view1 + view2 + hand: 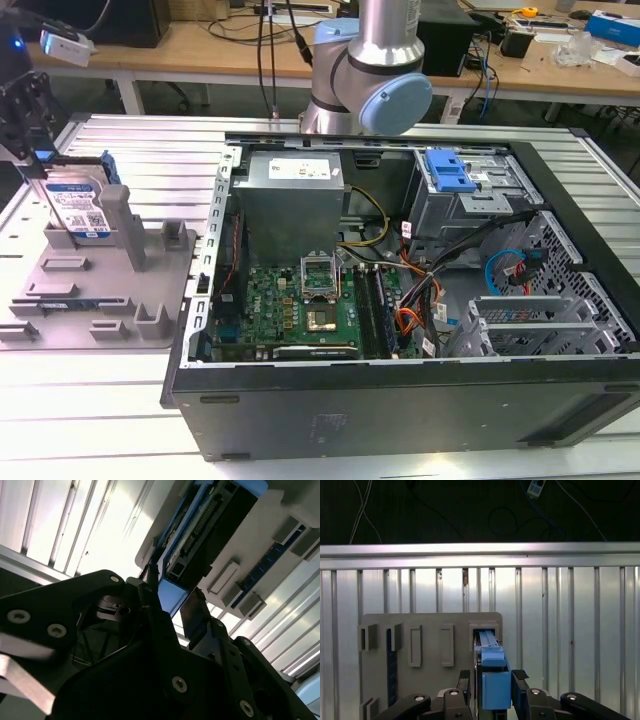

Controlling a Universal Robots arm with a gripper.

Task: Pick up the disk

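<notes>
Disk [80, 208] stands upright on edge in a slot of the grey fixture [110, 300], at the exterior view's left, beside the open computer case [420, 400]. Gripper [40, 168] sits directly above it, straddling the blue-railed upper edge in both wrist views [492, 677] [171, 602]. Whether it is clamped cannot be told.

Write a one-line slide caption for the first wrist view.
Gripper straddles the upright disk, standing in a slot of the grey slotted fixture on the ribbed metal table.
</notes>
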